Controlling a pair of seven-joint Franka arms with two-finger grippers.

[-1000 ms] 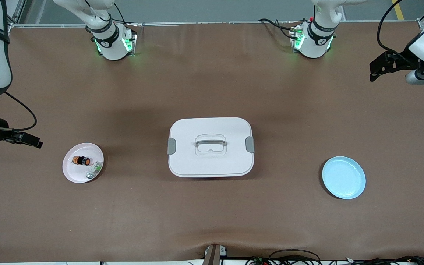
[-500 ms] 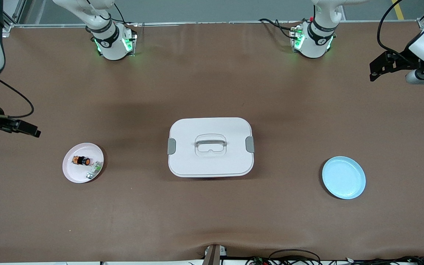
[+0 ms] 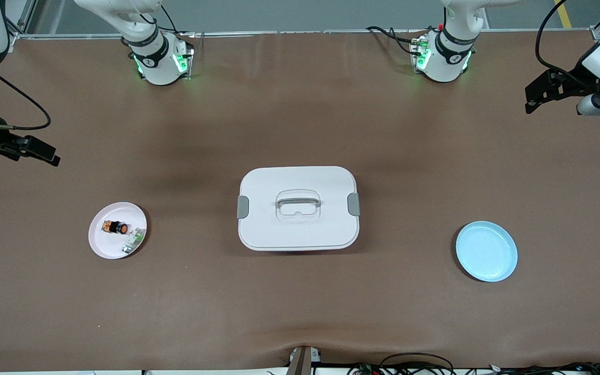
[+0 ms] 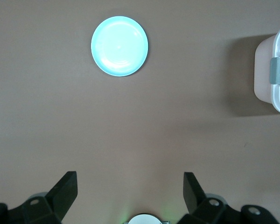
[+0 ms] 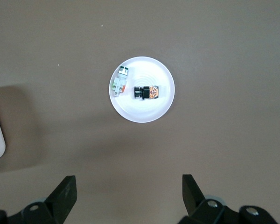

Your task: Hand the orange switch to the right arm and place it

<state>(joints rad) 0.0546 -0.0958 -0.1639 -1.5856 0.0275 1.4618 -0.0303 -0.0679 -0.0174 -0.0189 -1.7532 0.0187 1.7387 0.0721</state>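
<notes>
Orange switch (image 3: 115,227) on plate (image 3: 103,245) – both grippers (spread) well apart

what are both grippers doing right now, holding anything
Left gripper: open, empty, over bare table.
Right gripper: open, empty, over bare table.

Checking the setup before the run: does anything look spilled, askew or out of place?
Nothing stands out. The orange switch lies on the pink plate beside a white-and-green part; the blue plate is bare.
</notes>
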